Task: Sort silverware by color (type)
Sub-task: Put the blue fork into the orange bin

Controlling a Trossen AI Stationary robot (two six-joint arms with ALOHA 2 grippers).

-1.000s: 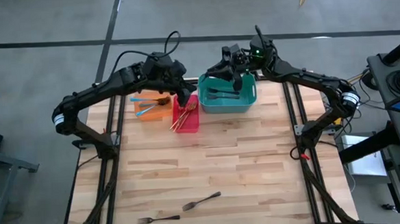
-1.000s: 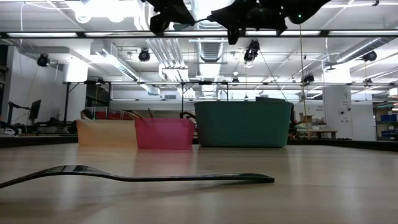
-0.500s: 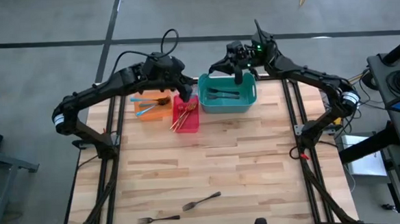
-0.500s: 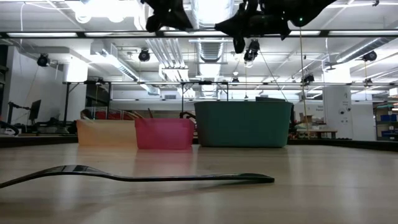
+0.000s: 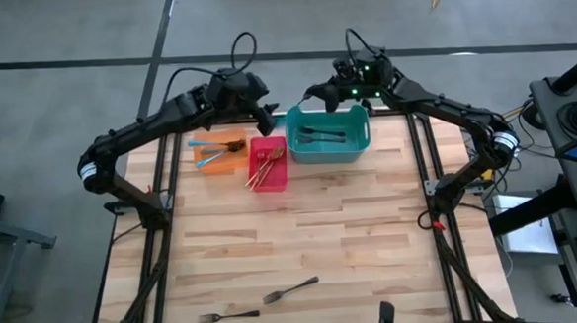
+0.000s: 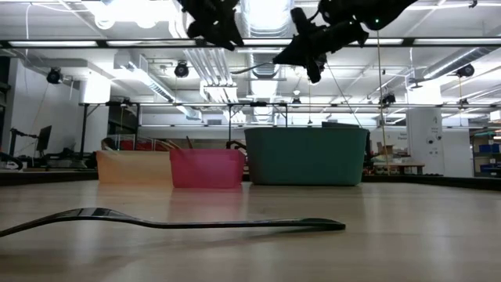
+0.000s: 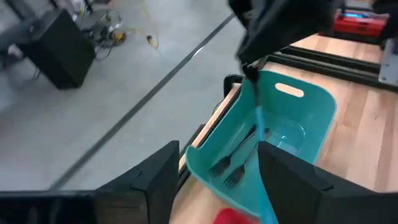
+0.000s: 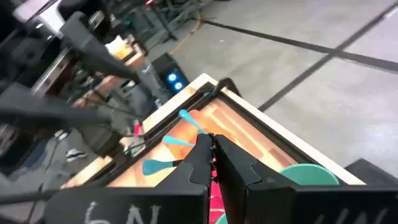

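A blue-handled fork [image 7: 258, 143] hangs in the air at the far side of the table, above the teal bin [image 5: 329, 135]. In the low view the fork [image 6: 252, 68] is a thin line between the two grippers. My right gripper [image 8: 211, 140] is shut on it. My left gripper [image 7: 217, 149] is open, with the blue handle running between its fingers, close to one of them; I cannot tell whether it touches. The orange bin [image 5: 219, 153] holds blue-handled forks, the red bin [image 5: 269, 164] gold ones, and the teal bin dark ones. My right gripper pinches the fork at the end away from its blue handle [image 7: 250, 84] between its two shut fingers; the gripper hides that end. It reaches in nearly level from the table's right, and the fork sticks out ahead of the fingertips toward my left gripper. The fork is lifted clear.
Two dark forks [image 5: 291, 290] [image 5: 229, 315] lie on the wood near the table's near edge; one [image 6: 196, 222] fills the foreground of the low view. The three bins stand in a row at the far edge. The middle of the table is bare wood.
My right gripper has swung from over the teal bin toward my left gripper, tipped up to nearly level, and shut on the fork. My left gripper has rolled and opened, letting go of the fork, which stays high above the bins.
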